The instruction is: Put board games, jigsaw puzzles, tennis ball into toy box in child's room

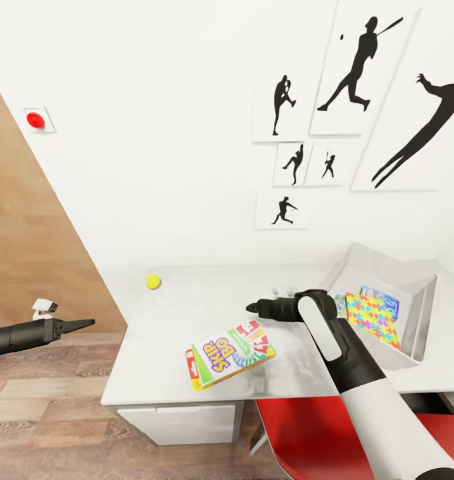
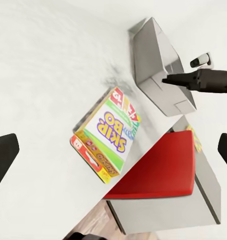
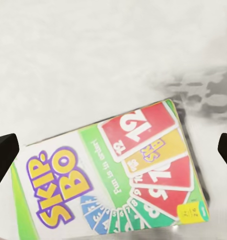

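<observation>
White walls with black ball-player pictures stand behind the tabletop (image 1: 187, 300). Over it hangs the right end effector (image 1: 252, 307), fingers wide apart, holding nothing. Just under it lies the Skip-Bo board game (image 1: 230, 355), near the front edge, its long side slanting across (easy to grab, I think). Further off, the left end effector (image 1: 87, 323) waits open beside the tabletop. Puzzle boxes lie in the toy box (image 1: 423, 313).

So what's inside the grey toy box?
In the toy box, a jigsaw puzzle leans with a blue box behind it. The right arm covers the box's near corner, so anything lying there is hidden.
</observation>
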You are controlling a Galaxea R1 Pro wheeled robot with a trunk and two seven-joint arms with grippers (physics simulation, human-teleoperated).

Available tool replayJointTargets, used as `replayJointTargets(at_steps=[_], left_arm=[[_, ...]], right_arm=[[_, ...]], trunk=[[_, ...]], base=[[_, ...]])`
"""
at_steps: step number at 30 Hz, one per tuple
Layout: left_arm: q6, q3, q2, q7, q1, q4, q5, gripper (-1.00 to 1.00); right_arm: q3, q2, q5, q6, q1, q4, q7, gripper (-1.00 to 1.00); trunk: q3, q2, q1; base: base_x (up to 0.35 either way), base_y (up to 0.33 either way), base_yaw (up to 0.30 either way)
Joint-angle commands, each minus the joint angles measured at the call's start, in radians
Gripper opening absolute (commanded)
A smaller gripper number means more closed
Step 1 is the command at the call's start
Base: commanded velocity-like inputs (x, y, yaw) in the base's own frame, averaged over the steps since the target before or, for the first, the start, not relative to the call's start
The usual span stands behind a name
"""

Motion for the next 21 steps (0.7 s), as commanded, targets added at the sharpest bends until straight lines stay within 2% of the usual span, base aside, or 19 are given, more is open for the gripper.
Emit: replayJointTargets(at_steps=[1,13,21], left_arm=[[0.011,0.000,0.000,-0.004,-0.001,0.000,0.000,1.00],[0.010,0.001,0.002,-0.004,-0.001,0.000,0.000,1.00],[0.009,0.001,0.005,-0.004,-0.001,0.000,0.000,1.00]], right_arm=[[0.002,-0.001,-0.010,0.002,-0.001,0.002,-0.010,1.00],[0.000,-0.006,-0.010,0.002,-0.006,0.022,-0.009,1.00],[0.000,-0.006,-0.007,0.002,-0.038,0.077,-0.008,1.00]], trunk=[[-0.004,-0.002,0.001],[-0.023,-0.002,0.001],[-0.037,-0.002,0.001]], base=[[0.000,0.000,0.000],[0.000,0.000,0.000],[0.000,0.000,0.000]])
